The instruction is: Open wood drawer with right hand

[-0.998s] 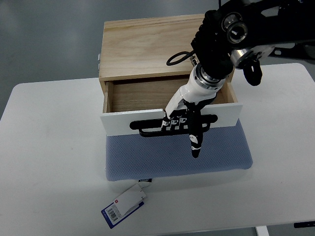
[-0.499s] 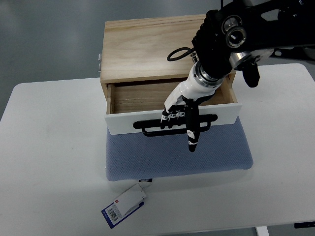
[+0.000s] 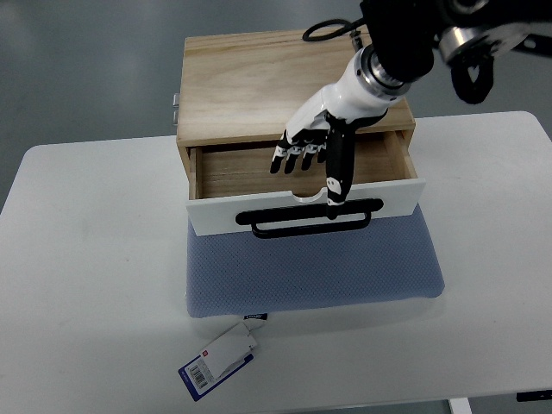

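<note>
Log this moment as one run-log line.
drawer: pulled open, inside looks empty | right hand: open, above drawer, off black handle | left hand: not in view

Counter (image 3: 86, 259): carries the mat and wooden box.
Mat (image 3: 310, 272): under the box's front.
Drawer (image 3: 302, 185): pulled out over the mat.
Right hand (image 3: 315, 151): above the open drawer.
Tag (image 3: 220, 358): before the mat, left corner.

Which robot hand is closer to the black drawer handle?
Right. The right hand hangs open over the drawer, just behind the handle. The left hand is out of view.
</note>
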You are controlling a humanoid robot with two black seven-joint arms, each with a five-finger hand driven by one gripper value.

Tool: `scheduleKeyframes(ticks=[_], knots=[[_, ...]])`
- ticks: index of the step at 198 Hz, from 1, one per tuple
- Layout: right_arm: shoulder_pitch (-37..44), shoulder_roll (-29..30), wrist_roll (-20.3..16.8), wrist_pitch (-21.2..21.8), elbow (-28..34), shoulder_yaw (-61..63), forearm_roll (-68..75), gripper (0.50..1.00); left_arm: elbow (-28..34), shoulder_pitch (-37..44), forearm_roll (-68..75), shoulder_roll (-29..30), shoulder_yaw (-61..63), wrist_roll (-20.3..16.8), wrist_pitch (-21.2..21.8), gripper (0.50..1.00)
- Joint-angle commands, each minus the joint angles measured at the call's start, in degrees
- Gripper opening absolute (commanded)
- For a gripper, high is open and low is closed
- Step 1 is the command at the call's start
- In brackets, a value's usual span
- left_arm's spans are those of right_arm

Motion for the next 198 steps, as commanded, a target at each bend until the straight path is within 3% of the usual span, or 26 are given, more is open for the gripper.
scheduleKeyframes(ticks=[1,41,42,59,87,111,122,123,131,172,195,198], knots=[[0.65,-4.62,0.11,0.00,-1.48,2.92,0.17,0.944,-0.07,0.00,0.03,0.00,0.13,0.01,0.00,1.000],[-1.37,-10.33,2.04,-0.61,-6.05,7.67,0.08,0.944,-0.16,-0.09,0.03,0.00,0.22,0.01,0.00,1.000],[-3.81,-12.51,3.08,-0.79,-8.40,9.41,0.08,0.944,-0.25,0.00,0.03,0.00,0.22,0.01,0.00,1.000],[-8.92,-15.95,4.85,-0.96,-14.13,14.34,0.08,0.944,-0.25,0.00,0.03,0.00,0.22,0.01,0.00,1.000],[-20.35,-16.04,8.10,-5.71,-24.69,25.25,0.08,0.944,-0.25,0.00,0.03,0.00,0.22,0.01,0.00,1.000],[-33.35,-11.83,13.73,-13.88,-34.87,39.12,-0.01,0.944,-0.34,0.00,0.03,0.00,0.22,0.01,0.00,1.000],[-33.36,-11.83,13.73,-13.88,-34.88,39.14,-0.01,0.944,-0.34,0.00,0.03,0.00,0.22,0.01,0.00,1.000],[-38.32,-9.13,16.17,-16.41,-38.19,45.40,0.08,0.944,-0.42,0.00,0.03,0.00,0.22,0.01,0.00,1.000],[-42.23,-7.00,18.29,-17.75,-40.41,50.64,0.08,0.944,-0.42,0.00,0.03,0.00,0.22,0.01,0.00,1.000],[-57.97,4.78,30.07,-19.42,-45.34,73.93,0.08,0.944,-0.51,0.00,0.03,0.00,0.30,0.01,0.00,1.000],[-60.78,8.74,32.63,-19.33,-47.71,80.80,0.08,0.944,-0.51,0.00,0.03,0.00,0.30,0.01,0.00,1.000],[-62.54,12.34,34.03,-18.98,-50.61,86.76,0.08,0.946,-0.51,0.00,0.03,0.00,0.30,0.01,0.00,1.000]])
